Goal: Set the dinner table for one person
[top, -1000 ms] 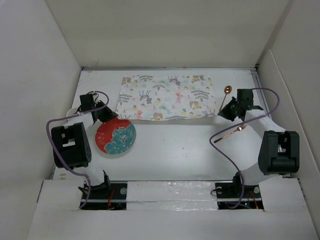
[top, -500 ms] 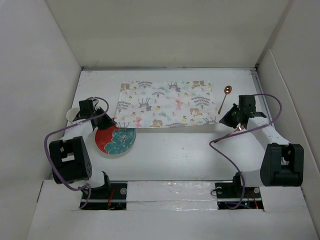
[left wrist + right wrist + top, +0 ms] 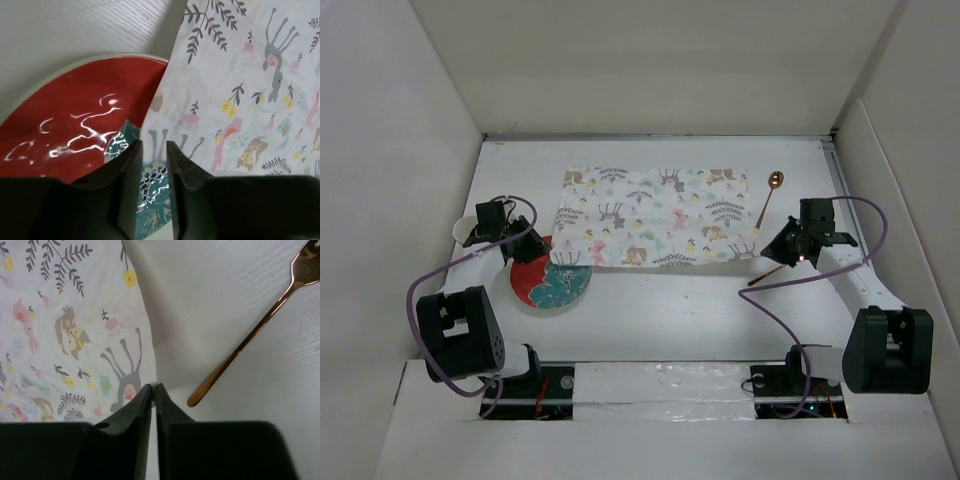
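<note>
Overhead view w/ two wrist close-ups. Far left, a white cup (image 3: 463, 230) stands near the table's left edge. Next to it, the left gripper (image 3: 152, 147) is opening slightly, letting go of the near-left corner of the floral placemat (image 3: 655, 215). Just below sits a red plate (image 3: 75, 125) w/ a teal flower. Change vs a second ago: both arms have drawn the placemat toward the robot. Its near edge now lies closer to the bases, & its near-left corner now hangs over the plate's far-right rim, which was fully uncovered before. The placemat lies across the far middle of the dinner table (image 3: 670, 310), the big white top that fills the view. To the right, a copper spoon (image 3: 769, 197) lies just beside the mat's right edge, unmoved. A copper fork (image 3: 250, 335) lies close by the right gripper (image 3: 154, 388), which is pinched nearly closed on the near-right corner, the cloth edge there lifted a little. Likely meaning: the mat is nearing its spot, but the plate overlap probably needs fixing, since the plate belongs on top.
</note>
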Action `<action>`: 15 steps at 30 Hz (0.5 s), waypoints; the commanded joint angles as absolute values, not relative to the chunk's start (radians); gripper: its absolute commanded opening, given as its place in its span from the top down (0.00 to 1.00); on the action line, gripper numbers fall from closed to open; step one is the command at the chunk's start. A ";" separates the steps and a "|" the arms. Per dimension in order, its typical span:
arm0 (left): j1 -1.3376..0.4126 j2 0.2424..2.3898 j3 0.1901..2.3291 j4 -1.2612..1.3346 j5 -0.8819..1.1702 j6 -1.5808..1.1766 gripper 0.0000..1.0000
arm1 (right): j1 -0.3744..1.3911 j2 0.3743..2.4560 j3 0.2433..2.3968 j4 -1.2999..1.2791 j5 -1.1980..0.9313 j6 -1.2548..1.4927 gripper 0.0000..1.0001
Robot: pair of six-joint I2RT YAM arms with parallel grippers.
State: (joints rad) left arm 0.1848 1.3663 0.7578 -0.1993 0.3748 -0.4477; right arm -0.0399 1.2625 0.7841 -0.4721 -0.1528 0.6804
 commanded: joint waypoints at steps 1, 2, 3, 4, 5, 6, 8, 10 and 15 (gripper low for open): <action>0.186 1.307 0.745 -0.236 0.371 -0.430 0.75 | -0.046 1.229 0.807 -0.495 -0.129 0.667 0.83; 0.186 1.283 0.750 -0.242 0.379 -0.431 0.72 | -0.046 1.226 0.816 -0.505 -0.124 0.664 0.65; 0.186 1.264 0.756 -0.247 0.386 -0.433 0.67 | -0.046 1.220 0.845 -0.520 -0.124 0.661 0.56; 0.186 1.247 0.764 -0.255 0.384 -0.436 0.64 | -0.034 1.203 0.857 -0.529 -0.124 0.658 0.49; 0.176 1.214 0.793 -0.279 0.376 -0.437 0.62 | -0.006 1.195 0.874 -0.540 -0.124 0.652 0.41; 0.167 1.197 0.811 -0.294 0.353 -0.439 0.60 | 0.012 1.186 0.908 -0.564 -0.129 0.650 0.38; 0.135 1.146 0.865 -0.323 0.330 -0.446 0.60 | 0.061 1.154 0.936 -0.586 -0.135 0.652 0.36; 0.121 1.105 0.905 -0.324 0.339 -0.460 0.66 | 0.168 1.129 0.943 -0.572 -0.166 0.669 0.43; 0.112 1.002 0.940 -0.333 0.446 -0.503 1.00 | 0.513 1.130 0.890 -0.344 -0.132 0.886 1.00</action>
State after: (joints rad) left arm 0.1196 1.0500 0.9001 -0.3115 0.3794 -0.4767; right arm 0.3859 1.1152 0.9005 -0.4858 -0.1463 0.7605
